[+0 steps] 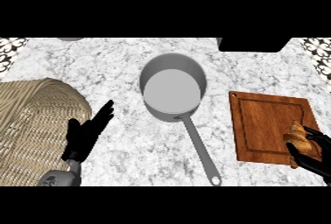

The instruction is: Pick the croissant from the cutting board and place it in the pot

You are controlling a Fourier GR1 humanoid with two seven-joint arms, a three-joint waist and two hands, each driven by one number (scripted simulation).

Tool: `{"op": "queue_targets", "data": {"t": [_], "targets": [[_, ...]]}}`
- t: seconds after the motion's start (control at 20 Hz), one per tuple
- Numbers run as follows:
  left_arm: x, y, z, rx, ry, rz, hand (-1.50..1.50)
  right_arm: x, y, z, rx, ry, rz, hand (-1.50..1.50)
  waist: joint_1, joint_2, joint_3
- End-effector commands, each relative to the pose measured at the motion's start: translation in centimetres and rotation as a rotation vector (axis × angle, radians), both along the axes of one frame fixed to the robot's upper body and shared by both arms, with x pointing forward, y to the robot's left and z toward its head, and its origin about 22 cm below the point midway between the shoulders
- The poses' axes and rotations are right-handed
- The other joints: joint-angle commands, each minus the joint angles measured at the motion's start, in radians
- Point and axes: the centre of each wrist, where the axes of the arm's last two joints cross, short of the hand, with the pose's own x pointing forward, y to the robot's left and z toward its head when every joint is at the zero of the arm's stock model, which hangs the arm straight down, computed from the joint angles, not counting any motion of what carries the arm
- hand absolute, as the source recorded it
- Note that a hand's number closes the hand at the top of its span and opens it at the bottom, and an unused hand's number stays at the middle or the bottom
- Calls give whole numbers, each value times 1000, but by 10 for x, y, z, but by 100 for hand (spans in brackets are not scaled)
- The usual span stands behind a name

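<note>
Head view: right robot hand (311, 154) curled round croissant (297, 136) at right edge of cutting board (265, 127); left robot hand (87, 131) open, beside wicker basket (32, 118); pot (172, 89) between, on surface (116, 65).

counter (132, 159): white-grey marble | left: wicker basket (32, 118) | far edge: black block (252, 43) | corners: patterned tile (12, 46)

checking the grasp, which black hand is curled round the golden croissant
The right hand, holding the croissant over the brown wooden cutting board's right edge; the left hand is open beside the wicker basket.
</note>
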Motion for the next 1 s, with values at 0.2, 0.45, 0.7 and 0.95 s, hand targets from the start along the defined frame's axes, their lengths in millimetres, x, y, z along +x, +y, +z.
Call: {"op": "queue_targets", "data": {"t": [0.2, 0.45, 0.7, 0.95], "targets": [[9, -9, 4, -1, -10, -78, 0, 61, 36, 19, -3, -40, 524, 150, 87, 28, 32], [13, -30, 8, -13, -28, -126, 0, 107, 37, 73, -44, -82, 1014, 150, 144, 38, 37], [23, -15, 12, -2, -28, -82, 0, 130, 19, 110, -42, -198, 1235, 150, 90, 36, 35], [15, -7, 6, 11, -22, -69, 0, 141, 3, 135, -173, -268, 1244, 150, 82, 33, 35]]}}
